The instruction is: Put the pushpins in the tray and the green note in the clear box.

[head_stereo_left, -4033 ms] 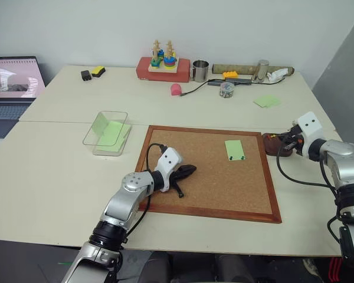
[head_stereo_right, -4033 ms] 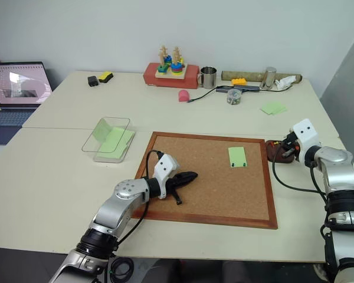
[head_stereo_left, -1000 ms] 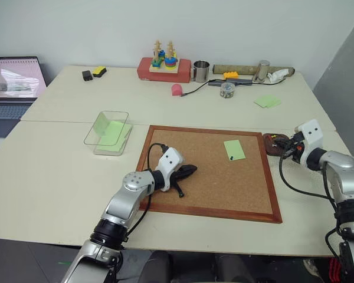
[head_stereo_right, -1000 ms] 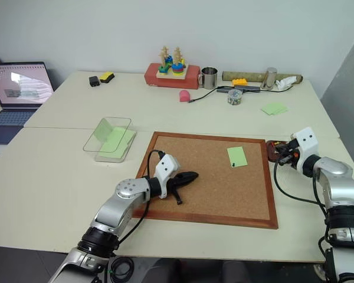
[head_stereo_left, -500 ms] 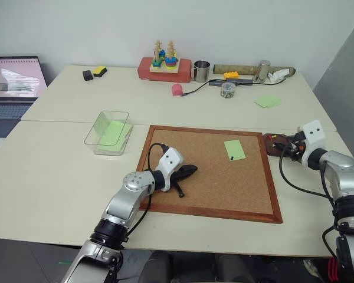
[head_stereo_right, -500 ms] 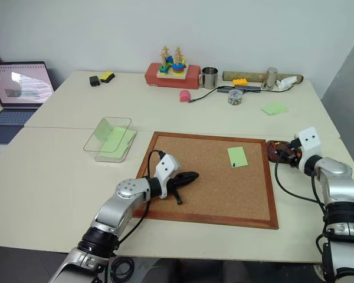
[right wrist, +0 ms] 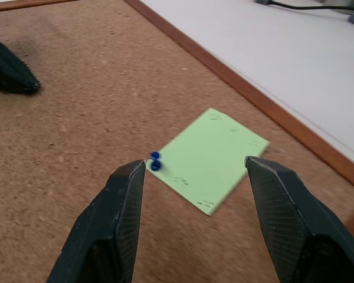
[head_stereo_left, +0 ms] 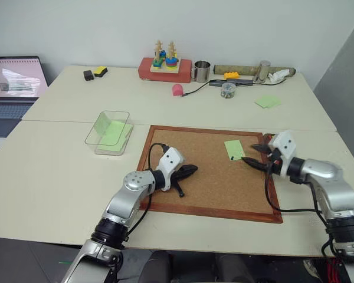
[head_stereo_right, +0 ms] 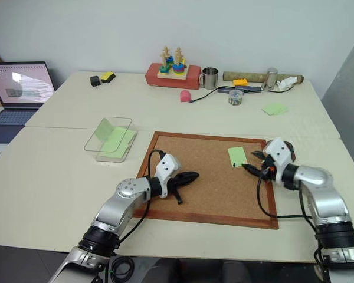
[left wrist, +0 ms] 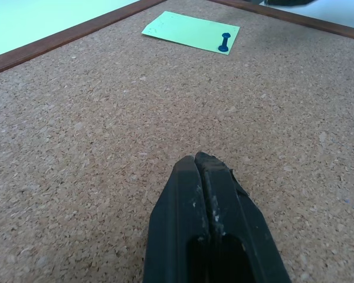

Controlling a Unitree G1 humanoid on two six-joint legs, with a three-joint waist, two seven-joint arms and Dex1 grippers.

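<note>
Pale tables (head_stereo_left: 59, 177) are carrying a wood-framed cork board (head_stereo_left: 212, 177) near the front edge. On the board's far right part the green note (head_stereo_left: 234, 149) is lying flat, one blue pushpin (right wrist: 155, 161) sticking in its corner; faint marks on the note are too small for reading. Beside it the right gripper (right wrist: 194, 177) is hovering with its black fingers (right wrist: 125, 194) spread wide. Over the board's left part the left gripper (left wrist: 202, 168) is resting with fingers pressed together, holding nothing. Off the board's far left corner the clear box (head_stereo_left: 108, 132) is sitting, greenish paper inside. No readable brand or label is showing.
</note>
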